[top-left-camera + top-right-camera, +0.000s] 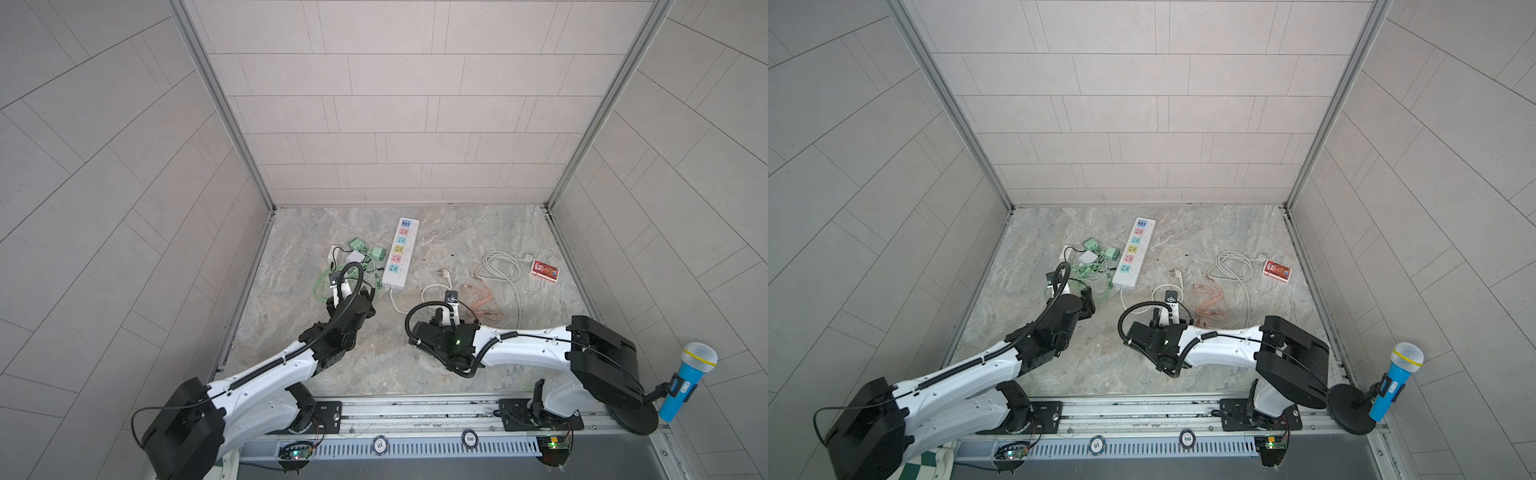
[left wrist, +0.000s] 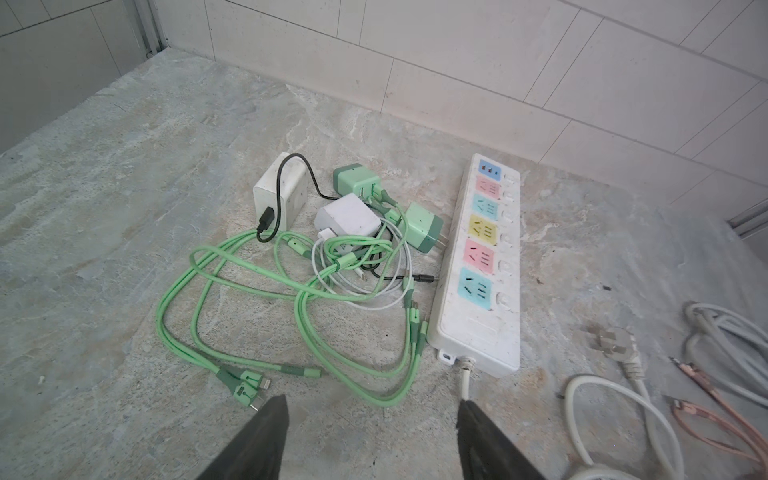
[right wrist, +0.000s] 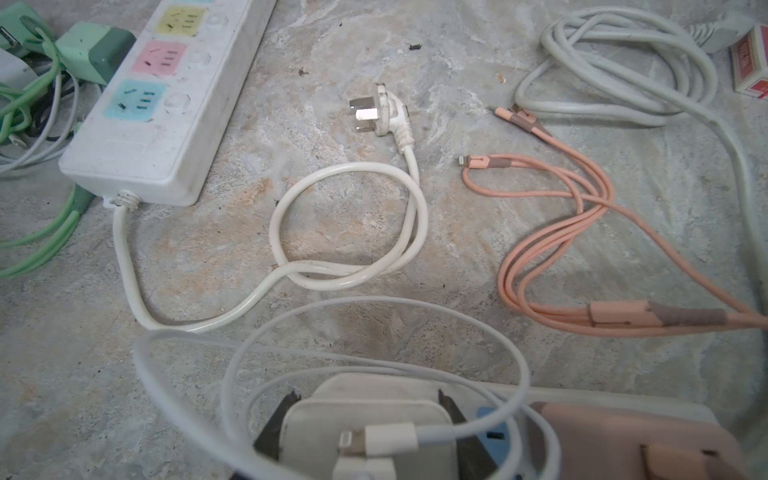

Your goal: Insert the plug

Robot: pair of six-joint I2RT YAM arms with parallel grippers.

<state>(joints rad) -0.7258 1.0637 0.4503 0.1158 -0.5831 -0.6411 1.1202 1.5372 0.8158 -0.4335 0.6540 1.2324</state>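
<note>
White plastic fills the right end effector (image 3: 369, 395): its two dark fingers (image 3: 274, 428) are clamped on the sides of a square charger (image 3: 361, 415), which has a white cable (image 3: 390, 440) plugged into its face and looping around it. The charger sits over a second white strip (image 3: 582, 395), with a blue socket (image 3: 492, 436) just beside it and a pink adapter (image 3: 623, 444) beyond. Whether its pins are in a socket I cannot tell.

In both top views this end effector is low over the marbled desk (image 1: 457, 232), at about 5 o'clock of the long power strip (image 1: 400, 253). That strip's own three-pin plug (image 3: 380, 110) lies loose on the desk, its cord curled in a loop. Pink cables (image 3: 561, 232) lie at about 4 o'clock of the loose plug.

The left end effector (image 2: 372, 401) hangs with its fingers apart and nothing between them. It is at 7 o'clock of the power strip's near end, above a tangle of green cables (image 2: 249, 291) and green chargers (image 2: 422, 228).
</note>
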